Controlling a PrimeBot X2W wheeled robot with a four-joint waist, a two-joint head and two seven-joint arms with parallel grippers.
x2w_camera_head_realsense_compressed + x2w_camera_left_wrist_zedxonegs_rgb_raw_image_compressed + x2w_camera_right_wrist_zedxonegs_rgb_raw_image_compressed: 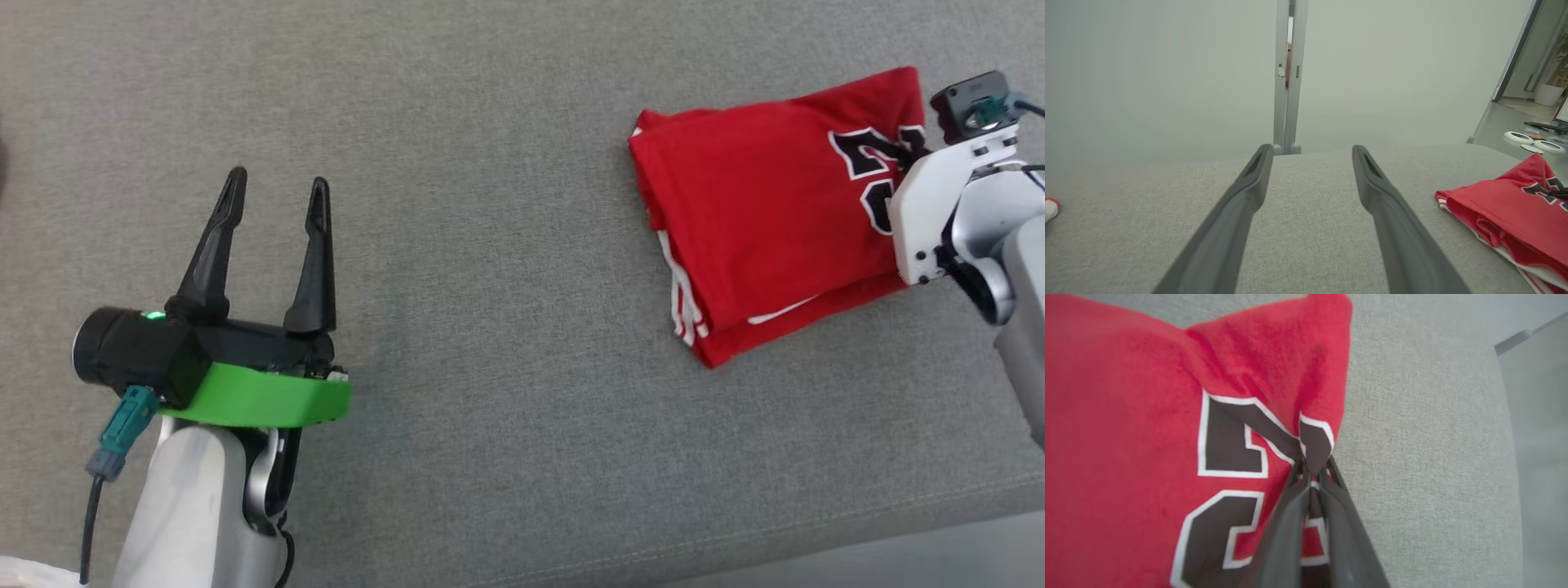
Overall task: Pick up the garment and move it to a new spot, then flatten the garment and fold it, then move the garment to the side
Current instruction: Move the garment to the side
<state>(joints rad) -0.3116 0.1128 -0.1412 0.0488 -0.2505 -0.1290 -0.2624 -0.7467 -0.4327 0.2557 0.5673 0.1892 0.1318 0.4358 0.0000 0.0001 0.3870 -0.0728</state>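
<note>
Grey fabric surface (506, 245), pale wall (1167, 73)

The red jersey (759, 220) is soft matt knit cloth (its numerals (863, 159) a flatter print). The grey cushion (506, 163) is coarse woven fabric. The left claw (278, 176), lower left, is matt black plastic.

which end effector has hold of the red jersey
The right end effector, pinched shut on the red jersey by its printed number; the left end effector is open, apart from it.
</note>
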